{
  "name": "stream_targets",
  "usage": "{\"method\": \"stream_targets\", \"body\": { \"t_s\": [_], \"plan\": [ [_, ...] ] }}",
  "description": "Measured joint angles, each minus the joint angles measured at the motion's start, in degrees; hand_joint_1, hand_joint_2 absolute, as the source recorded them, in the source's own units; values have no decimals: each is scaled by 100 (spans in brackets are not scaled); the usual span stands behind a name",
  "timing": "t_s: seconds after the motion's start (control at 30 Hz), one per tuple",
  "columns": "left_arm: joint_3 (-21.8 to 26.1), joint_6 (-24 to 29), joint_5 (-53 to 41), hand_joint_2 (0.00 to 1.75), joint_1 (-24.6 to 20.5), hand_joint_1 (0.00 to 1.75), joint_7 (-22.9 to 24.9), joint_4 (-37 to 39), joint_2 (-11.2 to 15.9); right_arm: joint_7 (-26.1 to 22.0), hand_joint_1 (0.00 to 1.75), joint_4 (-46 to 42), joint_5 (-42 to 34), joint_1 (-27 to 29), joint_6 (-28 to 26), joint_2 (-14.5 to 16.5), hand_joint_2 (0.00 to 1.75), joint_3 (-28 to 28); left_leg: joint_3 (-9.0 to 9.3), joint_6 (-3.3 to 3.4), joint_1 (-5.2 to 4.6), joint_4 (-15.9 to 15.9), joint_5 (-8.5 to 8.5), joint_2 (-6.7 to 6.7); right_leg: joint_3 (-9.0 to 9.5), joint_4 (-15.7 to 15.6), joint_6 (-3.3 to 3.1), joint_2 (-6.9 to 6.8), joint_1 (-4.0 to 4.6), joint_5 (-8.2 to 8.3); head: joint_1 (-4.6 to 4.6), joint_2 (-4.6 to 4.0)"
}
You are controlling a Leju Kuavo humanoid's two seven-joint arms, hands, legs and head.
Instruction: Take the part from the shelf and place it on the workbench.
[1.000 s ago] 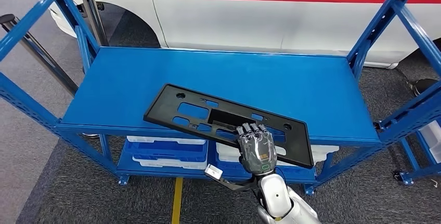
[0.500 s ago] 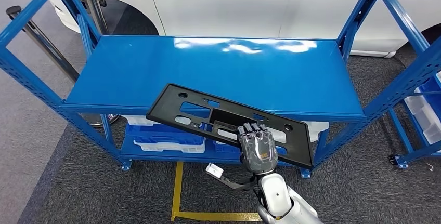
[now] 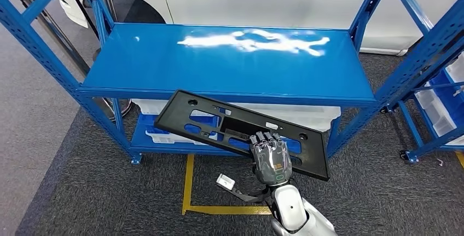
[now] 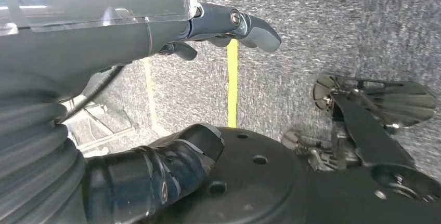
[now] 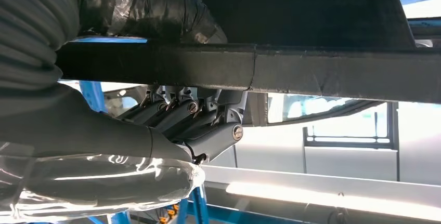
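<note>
Gripping the part (image 3: 241, 132) near its front edge, your right hand (image 3: 271, 156) has fingers (image 3: 265, 137) curled over it, off the shelf (image 3: 230, 63). Your left hand (image 4: 156, 26) hangs with nothing between its spread fingers.

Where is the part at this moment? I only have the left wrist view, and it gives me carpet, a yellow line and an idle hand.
Observer: The right hand holds the black part by its near long edge.
Operator: Is it lying on the shelf?
Observer: No. The head view shows it in front of the blue shelf, off the top board, tilted with its left end farther out.
Operator: How does the grip look?
Observer: In the right wrist view the fingers press one face of the part's edge and the thumb wraps the other face.
</note>
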Motion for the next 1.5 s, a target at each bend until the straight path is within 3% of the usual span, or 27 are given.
{"method": "stream_targets", "body": {
  "t_s": [0.07,0.13,0.17,0.23,0.3,0.33,0.4,0.47,0.53,0.57,0.63,0.67,0.73,0.8,0.83,0.9,0.97,1.03,1.1,1.17,1.2,1.3,1.33,1.37,1.4,1.43,1.5],
  "plan": [
    [-1,0,0,175,-2,0,0,0,2,-1,175,-4,2,-4,-2,1,175,1,-41,-70,-8,11,89,-5,226,-418,-76,15,38,-141,-1,0],
    [-3,1,0,175,7,0,0,2,3,-1,175,-3,7,-4,-2,1,175,4,-75,-143,11,3,134,-16,149,-456,-182,5,42,-45,1,0],
    [-3,2,0,175,13,0,0,3,4,0,175,-3,10,-4,-1,2,175,5,-121,-176,22,74,20,-24,92,-465,-243,-7,39,24,-1,0],
    [-4,2,0,175,22,0,4,6,5,-1,175,-3,13,-4,-1,6,175,5,-275,-226,42,522,-520,-33,-64,-482,-332,-29,27,175,-2,0],
    [-8,2,-1,175,24,0,19,7,7,-33,175,-3,13,10,-5,11,175,-1,-428,-255,43,1240,-1042,-33,-254,-473,-359,-30,42,322,-3,0],
    [-14,2,-1,175,23,0,30,7,7,-79,175,-3,7,30,-9,17,175,-14,-437,-261,43,1522,-1106,-33,-354,-465,-359,-31,52,397,-2,0],
    [-34,2,-2,175,22,0,47,7,10,-237,175,-4,-56,102,-14,54,175,-65,-194,-249,42,1568,-858,-33,-548,-444,-347,-37,66,535,-3,0],
    [-60,1,-2,175,15,0,58,7,19,-521,175,-32,-306,198,-17,127,175,-145,417,-203,31,892,-629,-38,-697,-417,-321,-38,78,653,-4,0],
    [-98,-5,-2,175,-2,0,64,7,31,-986,175,-106,-868,294,-21,224,175,-244,991,-151,3,65,-734,-45,-771,-400,-275,-42,90,764,-2,0],
    [-120,-9,-2,175,-12,0,67,7,37,-1315,175,-146,-1324,336,-22,287,175,-296,1126,-129,-15,-171,-801,-46,-787,-406,-245,-47,88,823,-2,0],
    [-159,-21,-6,175,-25,0,72,7,37,-2124,175,-189,-2629,402,23,416,175,-363,1095,-77,-14,-274,-746,-30,-809,-440,-178,-50,78,927,-1,0],
    [-179,-36,-10,175,-36,0,75,7,37,-2552,175,-197,-3429,425,122,474,175,-373,1042,-35,-4,-288,-674,-15,-843,-410,-148,-39,74,867,-1,0],
    [-235,-77,-34,175,-48,0,82,7,42,-3324,175,-205,-5043,457,547,558,175,-385,897,50,24,-307,-509,20,-972,-58,-99,-14,61,396,2,0],
    [-289,-105,-77,175,-51,0,86,8,59,-3877,175,-221,-6328,496,1153,611,175,-412,709,81,16,-282,-362,29,-1129,667,-62,-5,36,-195,3,0],
    [-311,-109,-99,175,-52,0,91,9,66,-4073,175,-232,-6816,524,1454,632,175,-427,603,74,14,-257,-294,30,-1165,1007,-44,-5,24,-301,3,0],
    [-366,-114,-149,175,-57,0,111,9,78,-4347,175,-262,-7594,572,2052,670,175,-443,377,48,16,-177,-184,33,-1019,1235,-20,-7,0,-111,2,0],
    [-425,-118,-193,175,-62,0,138,9,80,-4497,175,-296,-8206,595,2648,708,175,-446,173,2,22,-66,-109,35,-507,690,-17,-8,-24,93,2,0],
    [-475,-120,-235,175,-69,0,166,8,80,-4585,175,-322,-8684,605,3204,754,175,-446,49,-64,17,21,-42,30,18,-73,-57,1,-4,-46,1,0],
    [-534,-124,-274,175,-76,0,186,8,79,-4652,175,-332,-9040,610,3678,785,175,-446,9,-136,14,29,50,25,171,-377,-131,12,37,-150,1,0],
    [-580,-125,-296,175,-71,0,198,8,79,-4689,175,-332,-9259,616,3992,795,175,-446,-36,-208,37,36,62,13,90,-399,-231,-3,37,-45,3,0],
    [-594,-125,-299,175,-67,0,202,8,79,-4696,175,-331,-9316,618,4073,803,175,-446,-89,-240,51,125,-79,6,28,-414,-287,-15,34,23,3,0],
    [-635,-121,-305,175,-69,0,222,8,80,-4712,175,-328,-9406,622,4219,828,175,-446,-332,-304,66,976,-925,-4,-219,-424,-379,-29,39,242,-2,0],
    [-651,-118,-306,175,-72,0,238,7,80,-4715,175,-323,-9431,623,4300,831,175,-446,-379,-314,66,1317,-1089,-4,-316,-419,-382,-29,50,316,-2,0],
    [-667,-111,-306,175,-75,0,260,7,79,-4718,175,-314,-9458,623,4415,830,175,-446,-367,-316,66,1546,-1107,-5,-413,-411,-383,-30,61,388,-2,0],
    [-682,-99,-303,175,-78,0,284,7,78,-4725,175,-299,-9486,623,4548,830,175,-445,-272,-312,65,1604,-995,-6,-514,-402,-377,-30,68,458,-2,0],
    [-693,-89,-297,175,-80,0,310,7,77,-4737,175,-281,-9512,622,4693,830,175,-445,-77,-301,64,1459,-813,-6,-607,-391,-368,-30,73,525,-3,0],
    [-701,-65,-274,175,-90,0,342,7,71,-4781,175,-245,-9554,615,4928,835,175,-444,523,-266,51,692,-619,-16,-748,-370,-334,-29,81,641,-4,0]
  ]
}}
